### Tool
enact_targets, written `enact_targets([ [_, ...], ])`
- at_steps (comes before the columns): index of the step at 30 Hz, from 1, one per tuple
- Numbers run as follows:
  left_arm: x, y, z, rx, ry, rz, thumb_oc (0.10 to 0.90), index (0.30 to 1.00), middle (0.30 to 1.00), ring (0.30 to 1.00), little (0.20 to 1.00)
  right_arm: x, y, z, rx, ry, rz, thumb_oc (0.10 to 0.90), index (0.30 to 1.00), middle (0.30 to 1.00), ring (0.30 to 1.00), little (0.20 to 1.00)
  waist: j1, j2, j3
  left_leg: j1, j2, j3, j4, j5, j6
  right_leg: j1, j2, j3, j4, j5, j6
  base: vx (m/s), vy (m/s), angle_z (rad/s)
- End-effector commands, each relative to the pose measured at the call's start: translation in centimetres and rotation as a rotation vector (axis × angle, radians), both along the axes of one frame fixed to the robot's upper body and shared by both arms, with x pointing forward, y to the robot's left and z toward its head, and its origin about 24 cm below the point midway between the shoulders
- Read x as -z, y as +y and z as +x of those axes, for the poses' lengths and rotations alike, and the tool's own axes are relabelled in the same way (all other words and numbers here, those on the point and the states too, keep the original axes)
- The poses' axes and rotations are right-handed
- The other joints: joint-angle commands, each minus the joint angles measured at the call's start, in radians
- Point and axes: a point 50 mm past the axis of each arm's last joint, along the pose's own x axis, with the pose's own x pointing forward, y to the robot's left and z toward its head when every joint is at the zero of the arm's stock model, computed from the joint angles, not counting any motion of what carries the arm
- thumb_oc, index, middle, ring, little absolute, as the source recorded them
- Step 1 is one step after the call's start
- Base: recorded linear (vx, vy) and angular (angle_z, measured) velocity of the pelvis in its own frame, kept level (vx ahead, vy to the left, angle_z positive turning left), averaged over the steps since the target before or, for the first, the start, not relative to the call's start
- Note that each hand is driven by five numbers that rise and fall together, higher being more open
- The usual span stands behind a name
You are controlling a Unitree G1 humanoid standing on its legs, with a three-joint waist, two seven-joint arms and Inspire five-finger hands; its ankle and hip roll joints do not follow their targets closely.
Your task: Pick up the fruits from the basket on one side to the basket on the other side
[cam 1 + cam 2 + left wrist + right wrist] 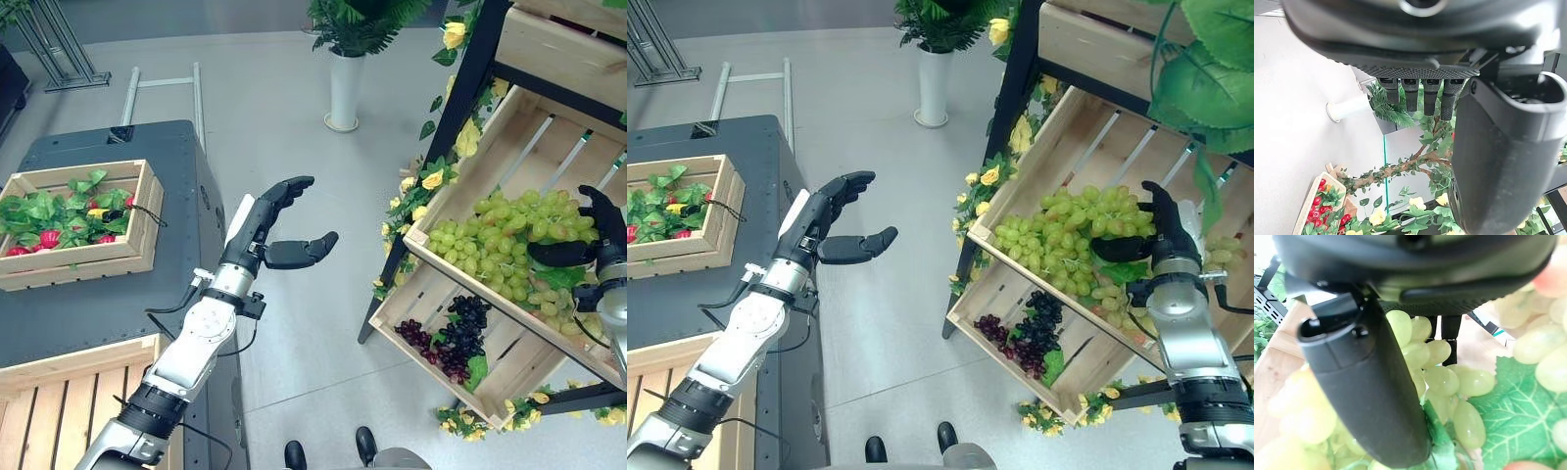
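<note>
Reaching into the tilted wooden crate on the shelf, the right hand sits among the green grapes, thumb and fingers curled loosely about a bunch; the right wrist view shows grapes lying between the thumb and the fingers beyond, though whether the grip has fully opened I cannot tell for certain. This looks like the release step, with the hand opening to leave the bunch in the crate. Below this hand, a lower crate holds dark grapes. The left hand hovers spread and empty over the floor, well apart from the fruit. Beyond it, on the dark table, stands the leaf-lined box with red fruit. Next the right hand should finish opening and draw clear of the bunch.
</note>
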Motion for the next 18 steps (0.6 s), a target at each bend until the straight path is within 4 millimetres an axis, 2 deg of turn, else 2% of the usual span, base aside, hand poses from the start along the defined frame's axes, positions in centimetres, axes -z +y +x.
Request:
enact_targets([
  [1,-3.5,-0.8,-0.2,0.054,-0.199,-0.006,0.800,0.900,0.900,0.900,0.900,-8.6,0.0,-0.7,0.013,-0.334,-0.239,0.800,0.900,0.900,0.900,0.900,0.012,0.004,-0.089,-0.004,-0.008,-0.089,0.002,-0.088,-0.012,-0.030,0.059,-0.066,0.014,0.048,-0.019,0.00,-0.007,-0.04],
  [3,-3.3,-0.5,-0.2,0.037,-0.198,-0.010,0.800,0.900,0.900,0.900,0.900,-10.0,0.9,-1.3,-0.014,-0.444,-0.255,0.800,0.900,0.900,0.900,0.900,0.003,0.010,-0.090,-0.003,-0.007,-0.087,0.002,-0.089,-0.011,-0.032,0.061,-0.058,0.018,0.045,-0.018,0.00,0.000,-0.04],
  [7,-3.2,-0.4,-0.3,0.024,-0.200,-0.018,0.800,0.900,0.900,0.900,0.900,-11.6,2.6,-2.5,-0.082,-0.585,-0.258,0.800,0.900,0.900,0.900,0.900,-0.005,0.024,-0.087,-0.003,-0.008,-0.084,0.002,-0.091,-0.010,-0.037,0.063,-0.047,0.023,0.039,-0.019,-0.01,0.001,0.00],
  [18,-2.4,-0.6,-0.6,0.018,-0.193,-0.047,0.800,0.900,0.900,0.900,0.900,-12.8,7.1,-3.3,-0.386,-0.754,-0.103,0.800,0.900,0.900,0.900,0.900,0.004,0.040,-0.090,-0.003,-0.010,-0.085,0.002,-0.086,-0.014,-0.033,0.057,-0.049,0.023,0.038,-0.021,0.00,0.003,0.00],
])
